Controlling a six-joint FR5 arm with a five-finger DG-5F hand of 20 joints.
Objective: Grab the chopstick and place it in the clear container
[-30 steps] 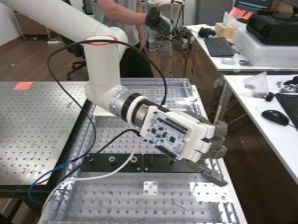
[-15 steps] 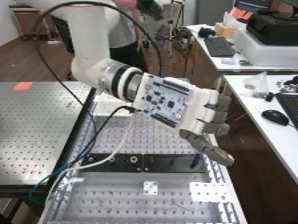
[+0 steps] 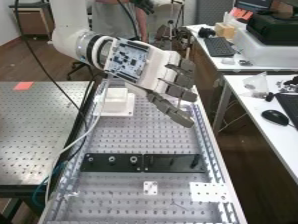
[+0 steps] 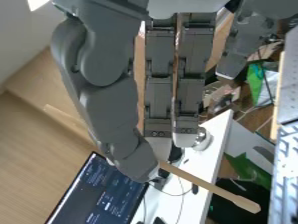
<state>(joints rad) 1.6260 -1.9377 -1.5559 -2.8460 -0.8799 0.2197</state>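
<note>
"Notes from the left. What's first?"

"Perforated table (image 3: 46, 135), orange tape (image 3: 24, 86) by its far edge. Then a white cable (image 3: 70, 146), looping down from the arm. Snag risk: a long swing could drag it taut and jerk the wrist."

"Middle?"

"Metal surface (image 3: 116, 192), with a white block (image 3: 116, 102) toward its far end. Can't tell if that's the container meant. If the hand drops low on that side, a knock is possible."

"And the hand?"

"Right of the block, raised above the surface. Hand (image 3: 156, 65) looks closed in a pinch, thumb (image 4: 133, 157) against the chopstick (image 4: 211, 188)."

"Where's the stick exactly?"

"In the air at the thumb's tip, one rounded end jutting free. Thin wood, small contact, so it could pivot or slip if the squeeze eases. The free end might catch a rim first and lever itself out."

"Farther right?"

"White desk (image 3: 249, 130), black mouse (image 3: 275, 117). Drift that way and a dropped stick could hit the floor."
</note>
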